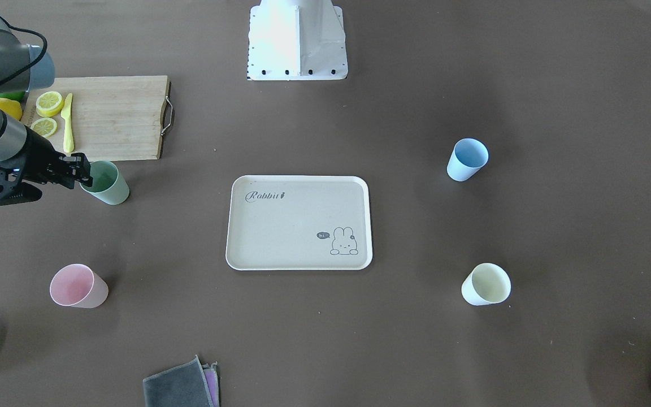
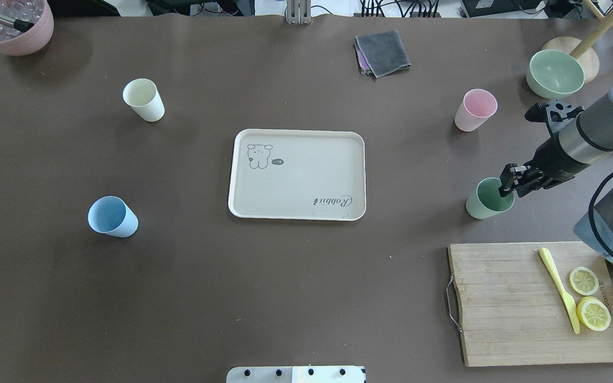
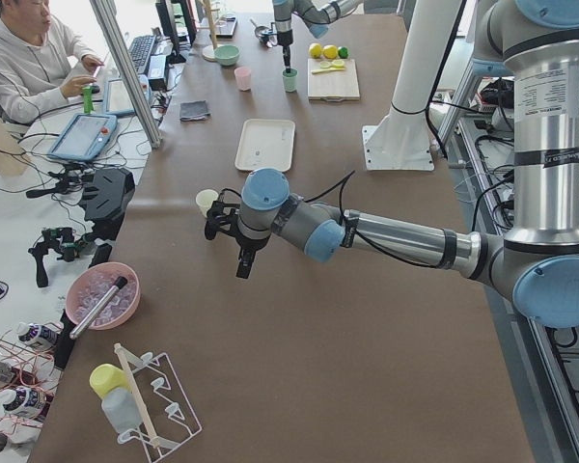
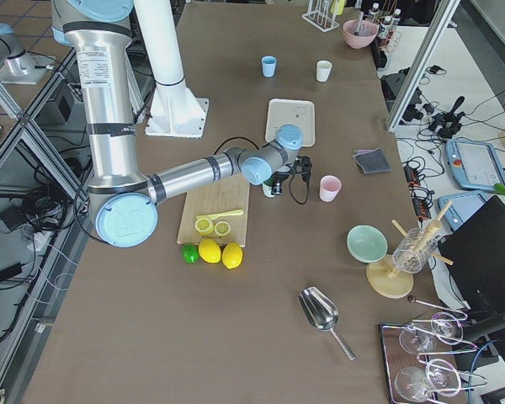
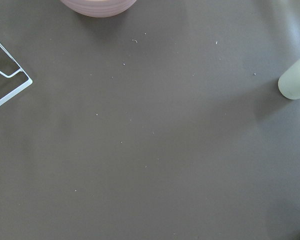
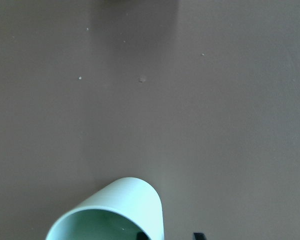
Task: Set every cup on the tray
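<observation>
The beige Rabbit tray (image 2: 296, 175) lies at the table's middle with no cup on it. The sage green cup (image 2: 487, 201) stands upright to its right. My right gripper (image 2: 508, 183) is open at this cup's rim; in the right wrist view one finger is inside the cup (image 6: 115, 210) and the other outside, apart from the wall. The pink cup (image 2: 475, 110), the light blue cup (image 2: 112, 217) and the cream-yellow cup (image 2: 144, 100) stand upright on the table. My left gripper (image 3: 239, 260) hovers near the cream-yellow cup; it is open.
A wooden cutting board (image 2: 514, 303) with lemon slices and a yellow knife lies near my right arm. A green bowl (image 2: 555, 73), a grey cloth (image 2: 382, 52) and a pink ribbed container (image 2: 11, 26) stand along the far edge.
</observation>
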Available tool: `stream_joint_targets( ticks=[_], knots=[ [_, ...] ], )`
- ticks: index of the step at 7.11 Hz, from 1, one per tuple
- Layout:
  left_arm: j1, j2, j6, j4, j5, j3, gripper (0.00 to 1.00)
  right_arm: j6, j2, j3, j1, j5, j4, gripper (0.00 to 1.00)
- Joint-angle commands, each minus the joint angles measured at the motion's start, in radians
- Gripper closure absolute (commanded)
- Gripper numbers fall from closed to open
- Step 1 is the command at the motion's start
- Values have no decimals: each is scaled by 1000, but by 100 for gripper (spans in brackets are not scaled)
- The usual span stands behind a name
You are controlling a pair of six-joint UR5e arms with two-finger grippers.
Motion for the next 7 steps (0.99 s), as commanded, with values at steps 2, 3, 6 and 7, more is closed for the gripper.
stream_joint_targets(
  ticks=[2,3,6,7],
  knots=[
    [0,-3,1,-2,0,-2,2,-3,2,-11,-12,5,0,100],
    [0,-3,-2,-2,0,-3,2,-2,8,-11,-15,5,0,100],
    [202,-103,-314,-27,184,-26,2,54,121,12,4,39,-9,100],
    [308,-133,-408,-25,274,-40,2,131,184,3,1,30,-12,100]
  ],
)
